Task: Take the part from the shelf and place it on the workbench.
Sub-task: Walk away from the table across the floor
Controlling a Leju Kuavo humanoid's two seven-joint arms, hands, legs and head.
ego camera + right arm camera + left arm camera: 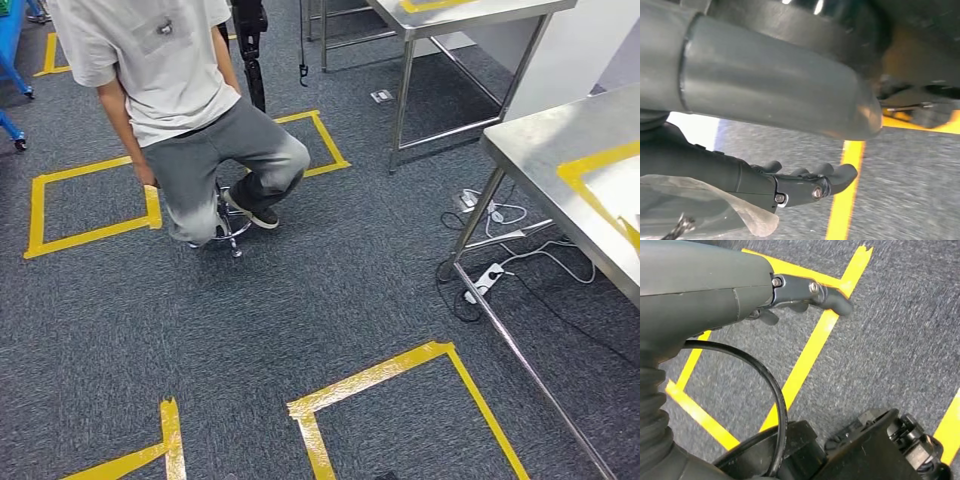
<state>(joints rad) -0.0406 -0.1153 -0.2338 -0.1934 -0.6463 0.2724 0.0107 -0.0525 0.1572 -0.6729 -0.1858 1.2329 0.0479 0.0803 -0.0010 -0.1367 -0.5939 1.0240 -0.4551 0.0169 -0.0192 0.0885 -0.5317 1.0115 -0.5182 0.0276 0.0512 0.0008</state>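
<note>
A clear plastic film lies against the back of my right hand (764,125). The hand holds nothing, its fingers stretched out. My left hand (753,290) hangs over grey carpet, its fingers (828,297) stretched out with nothing in them. In the head view the steel workbench (543,150) stands at the right, with a yellow tape outline (596,165) on its top.
A person (189,90) sits on a wheeled stool (226,228) ahead on the left. A second steel table (468,15) stands at the back. Cables and a power strip (487,280) lie under the workbench. Yellow tape squares (407,370) mark the carpet.
</note>
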